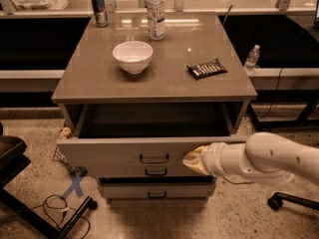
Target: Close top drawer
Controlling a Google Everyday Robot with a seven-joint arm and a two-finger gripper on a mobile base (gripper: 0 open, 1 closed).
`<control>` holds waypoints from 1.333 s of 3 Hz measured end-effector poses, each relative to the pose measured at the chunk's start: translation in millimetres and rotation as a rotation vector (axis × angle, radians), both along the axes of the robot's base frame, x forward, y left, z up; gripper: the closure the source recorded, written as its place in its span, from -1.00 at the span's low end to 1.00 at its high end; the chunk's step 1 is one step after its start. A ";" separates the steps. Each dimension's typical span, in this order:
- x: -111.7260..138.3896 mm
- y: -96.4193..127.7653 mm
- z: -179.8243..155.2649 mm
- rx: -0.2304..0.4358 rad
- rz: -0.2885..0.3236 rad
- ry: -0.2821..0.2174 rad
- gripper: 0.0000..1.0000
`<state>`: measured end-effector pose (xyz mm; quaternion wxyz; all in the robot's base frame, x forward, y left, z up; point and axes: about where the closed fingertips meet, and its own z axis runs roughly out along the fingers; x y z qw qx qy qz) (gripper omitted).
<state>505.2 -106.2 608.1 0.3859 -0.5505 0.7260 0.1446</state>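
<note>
The top drawer [109, 156] of the grey-taupe cabinet stands partly open, its flat front pulled out under the cabinet top, with a small dark bail handle [153, 159] at its centre. The inside is in shadow and looks empty. My gripper [192, 159] comes in from the right on a white arm and rests against the right part of the drawer front, to the right of the handle. Two lower drawers with like handles sit below.
On the cabinet top [164, 83] stand a white bowl [132, 56], a clear bottle [156, 18], a can [99, 8] and a dark snack packet [206, 68]. A black chair [12, 158] is at left, with cables [60, 210] on the floor. A chair wheel [274, 201] sits at right.
</note>
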 end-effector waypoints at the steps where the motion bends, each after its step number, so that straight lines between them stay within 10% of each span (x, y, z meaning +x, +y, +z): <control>1: 33.7 23.7 16.5 0.012 0.025 -0.029 1.00; 4: 76.2 63.4 16.1 0.062 0.059 -0.044 1.00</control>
